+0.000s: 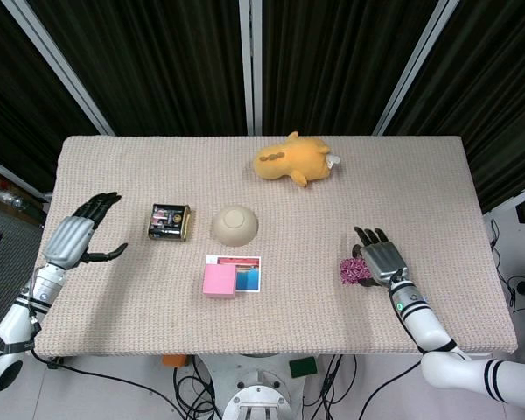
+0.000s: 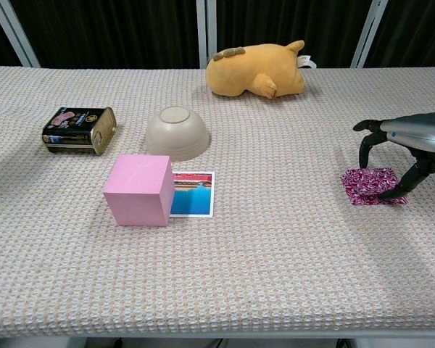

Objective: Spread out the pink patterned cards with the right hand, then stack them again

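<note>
Your right robot hand (image 2: 406, 156) arches over the pink patterned cards (image 2: 370, 186), which sit stacked near the tabletop's (image 2: 275, 254) right edge, a fingertip touching them and nothing gripped. Press lightly and drag sideways so they fan. Your left robot hand (image 1: 79, 234) rests open.

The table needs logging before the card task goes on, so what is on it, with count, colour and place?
cards: one stack, pink patterned, right side of the table, under the right hand's fingertips
plush toy: one, yellow-orange, far centre, lying on its side
bowl: one, beige, upside down, centre
tin: one, black with a label, on its side, left of the bowl
cube: one, pink, near centre
picture card: one, blue and red print, flat, partly behind the cube
table: one, beige woven cover
left hand: open, at the left edge, holding nothing
right hand: arched over the cards, fingertips touching them
</note>
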Tool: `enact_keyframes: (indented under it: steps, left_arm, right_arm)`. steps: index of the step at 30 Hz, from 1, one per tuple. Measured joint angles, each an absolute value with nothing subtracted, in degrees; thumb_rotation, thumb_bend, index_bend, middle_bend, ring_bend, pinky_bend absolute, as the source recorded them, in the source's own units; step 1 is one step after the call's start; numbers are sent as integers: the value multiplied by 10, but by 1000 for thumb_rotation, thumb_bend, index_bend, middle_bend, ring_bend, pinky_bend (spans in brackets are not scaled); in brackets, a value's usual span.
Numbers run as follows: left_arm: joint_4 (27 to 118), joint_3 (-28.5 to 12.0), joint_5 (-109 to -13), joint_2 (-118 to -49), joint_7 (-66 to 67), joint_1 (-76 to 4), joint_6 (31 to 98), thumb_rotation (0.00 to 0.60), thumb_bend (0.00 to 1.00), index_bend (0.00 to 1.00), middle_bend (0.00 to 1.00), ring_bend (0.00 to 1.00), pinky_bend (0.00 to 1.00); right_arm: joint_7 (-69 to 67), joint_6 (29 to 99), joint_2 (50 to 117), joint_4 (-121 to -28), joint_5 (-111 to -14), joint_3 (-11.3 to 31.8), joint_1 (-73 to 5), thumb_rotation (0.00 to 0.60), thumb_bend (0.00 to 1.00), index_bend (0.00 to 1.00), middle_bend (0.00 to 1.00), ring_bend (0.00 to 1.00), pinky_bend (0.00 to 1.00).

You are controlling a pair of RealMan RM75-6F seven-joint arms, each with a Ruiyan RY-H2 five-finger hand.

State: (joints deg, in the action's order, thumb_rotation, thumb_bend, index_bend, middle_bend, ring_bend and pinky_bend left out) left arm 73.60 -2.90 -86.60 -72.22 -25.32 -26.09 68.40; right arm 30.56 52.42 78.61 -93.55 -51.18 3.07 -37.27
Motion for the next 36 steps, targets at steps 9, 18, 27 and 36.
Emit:
enact_keyframes:
  steps: [9,18,27,36]
  left_arm:
    - [741,-29,-868,-717,-255,-261,685,314,233,40,52,19,141]
    - [735,-27,-870,-719,-261,-258,688,314,233,40,52,19,141]
    - [734,-26,-870,-718,-264,-255,692,315,233,40,52,19,141]
    - [740,-28,-870,-710,-255,-248,707,314,233,40,52,19,140]
  right_arm:
    - [312,535,790,-952,-493,29,-377,600,459,426,0,0,0]
    - [319,545,791,-959,-483,23,-380,600,395,358,0,0,0]
    - [318,550,790,-966,-480,21,-381,600,388,331,0,0,0]
    - [281,604,741,-1012,-536,21,-352,600,381,157,0,0,0]
